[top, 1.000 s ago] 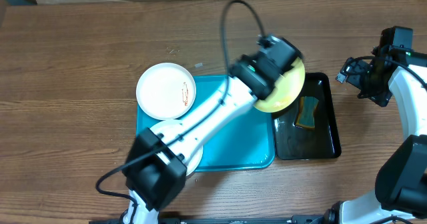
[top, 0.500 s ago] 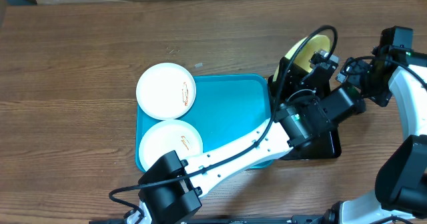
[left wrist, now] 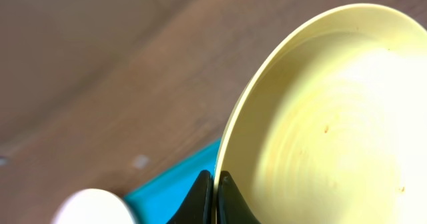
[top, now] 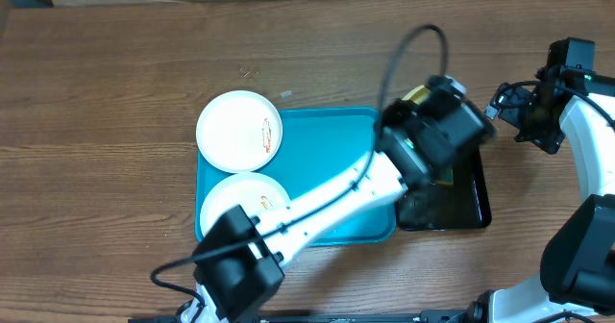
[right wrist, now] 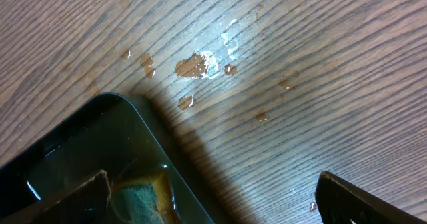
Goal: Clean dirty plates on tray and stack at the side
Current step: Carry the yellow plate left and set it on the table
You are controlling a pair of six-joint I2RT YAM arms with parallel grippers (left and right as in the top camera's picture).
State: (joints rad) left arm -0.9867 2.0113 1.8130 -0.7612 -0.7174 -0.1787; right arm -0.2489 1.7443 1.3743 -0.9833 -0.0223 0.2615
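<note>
Worktop [top: 115, 63]: brown wood grain, seen from above.
Turquoise tray [top: 332, 155]: large rectangle with a low rim, mid-worktop, just beside the black tray's left side.
Far white plate [top: 235, 131]: lying flat over the tray's far-left corner and partly overhanging the wood; small orange-red smear near its right edge.
Near white plate [top: 235, 203]: lying flat in the tray's near-left part, just beside the far one; orange-red smear on its right side; near edge hidden under the left arm.
Left arm [top: 336, 193]: white and black, stretched diagonally from the near edge, across the tray, to above the black tray.
Left gripper [left wrist: 215, 184]: jaws pinched together on the rim of the yellow-green plate.
Yellow-green plate [left wrist: 320, 117]: off the tray, held up on edge, filling the right half of the left wrist view; from above, only a yellow sliver shows past the wrist, over the black tray's far-left corner.
Black tray [top: 473, 193]: narrow, glossy and wet, right of the turquoise tray.
Sponge [right wrist: 143, 191]: yellow with a green face, inside the black tray near its middle.
Droplets [right wrist: 193, 65]: small wet spots on bare wood beyond the black tray's corner.
Right gripper [right wrist: 212, 184]: jaws wide apart, nothing between them, above the wood beside the black tray, well apart from every plate.
</note>
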